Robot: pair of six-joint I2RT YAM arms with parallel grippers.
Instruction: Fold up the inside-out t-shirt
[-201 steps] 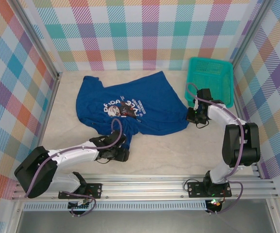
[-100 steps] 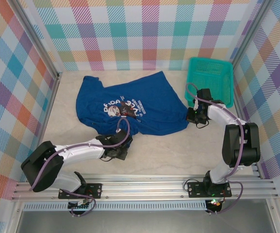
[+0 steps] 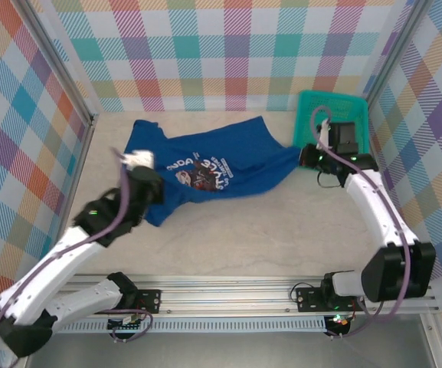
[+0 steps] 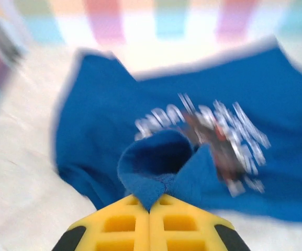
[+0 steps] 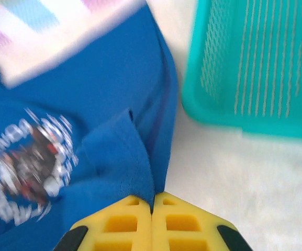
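1. On the table (image 3: 282, 230), toward its far side, we see the t-shirt (image 3: 240, 149) lying with its white graphic (image 3: 203, 170) up, reaching from one gripper to the other.
2. At its near-left edge, we find the left gripper (image 4: 151, 201) clenched on a bunched fold of t-shirt.
3. Just left of the basket (image 3: 351, 103), we find the right gripper (image 5: 152, 201) pinching the t-shirt's right edge.

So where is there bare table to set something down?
Bare table between the t-shirt and the front rail, widest centre-right. Crowded at the far right, where the teal basket, the right gripper and the shirt's corner meet.
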